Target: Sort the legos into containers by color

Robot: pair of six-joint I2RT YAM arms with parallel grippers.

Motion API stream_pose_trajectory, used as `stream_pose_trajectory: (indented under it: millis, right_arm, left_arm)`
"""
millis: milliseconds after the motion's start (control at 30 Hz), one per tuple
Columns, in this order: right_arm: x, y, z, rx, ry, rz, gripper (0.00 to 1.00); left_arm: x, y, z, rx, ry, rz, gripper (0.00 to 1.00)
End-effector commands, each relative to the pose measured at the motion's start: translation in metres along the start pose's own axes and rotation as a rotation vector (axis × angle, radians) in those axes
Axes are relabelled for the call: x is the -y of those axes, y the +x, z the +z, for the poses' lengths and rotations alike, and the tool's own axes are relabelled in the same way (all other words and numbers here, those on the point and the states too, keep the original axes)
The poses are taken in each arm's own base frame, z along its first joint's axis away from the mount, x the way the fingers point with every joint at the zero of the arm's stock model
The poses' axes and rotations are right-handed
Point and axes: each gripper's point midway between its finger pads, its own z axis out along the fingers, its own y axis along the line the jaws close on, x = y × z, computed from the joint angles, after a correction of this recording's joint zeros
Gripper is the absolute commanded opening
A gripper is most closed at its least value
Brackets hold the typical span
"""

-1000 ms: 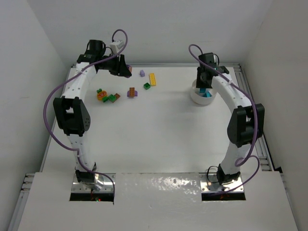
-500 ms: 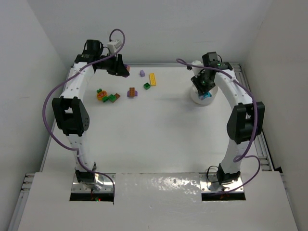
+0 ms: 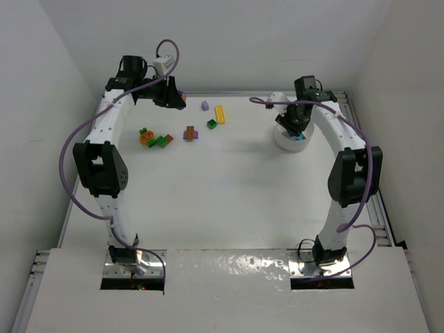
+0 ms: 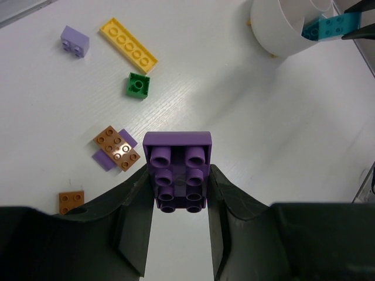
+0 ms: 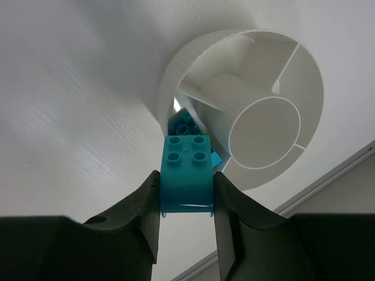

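Right hand (image 5: 186, 190) swung round over last second, now poised above near rim of white divided dish (image 5: 173, 76). Teal brick (image 5: 186, 167) pinched between fingers, not yet released. Teal pieces (image 5: 184, 126) seen in wedge just beyond and below held brick; drop judged next. Left hand (image 4: 178, 175) shifted little, purple brick (image 4: 177, 153) clamped, held above tabletop (image 4: 246, 146). Yellow plate (image 4: 128, 45), green brick (image 4: 139, 86), brown brick (image 4: 119, 147) left loose ahead of left hand. Dish lies well ahead, to right.
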Motion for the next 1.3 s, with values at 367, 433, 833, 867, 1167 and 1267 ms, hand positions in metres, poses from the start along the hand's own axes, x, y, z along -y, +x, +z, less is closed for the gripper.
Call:
stream_pose_trajectory:
  millis: [367,433,833,867,1167,1267]
  right_arm:
    - [0.010,-0.001,0.018,0.022,0.036,-0.118,0.01]
    - [0.009,-0.001,0.019,0.024,0.029,-0.128,0.03]
    - [0.022,-0.015,0.004,0.092,0.115,-0.097,0.70]
    - [0.025,-0.020,0.002,0.109,0.132,-0.098,0.77]
    - [0.049,-0.123,-0.081,0.696,0.245,0.371,0.87]
    - [0.033,-0.174,-0.105,0.964,0.061,0.650,0.70]
  left_arm:
    - [0.012,-0.026,-0.020,0.076,-0.007,0.067,0.00]
    - [0.012,-0.026,-0.020,0.077,-0.008,0.069,0.00]
    - [0.011,-0.026,-0.019,0.078,-0.006,0.069,0.00]
    - [0.011,-0.026,-0.019,0.077,-0.006,0.068,0.00]
    - [0.015,-0.022,-0.017,0.064,0.031,0.142,0.00]
    - [0.017,-0.014,-0.013,0.024,0.034,0.233,0.00]
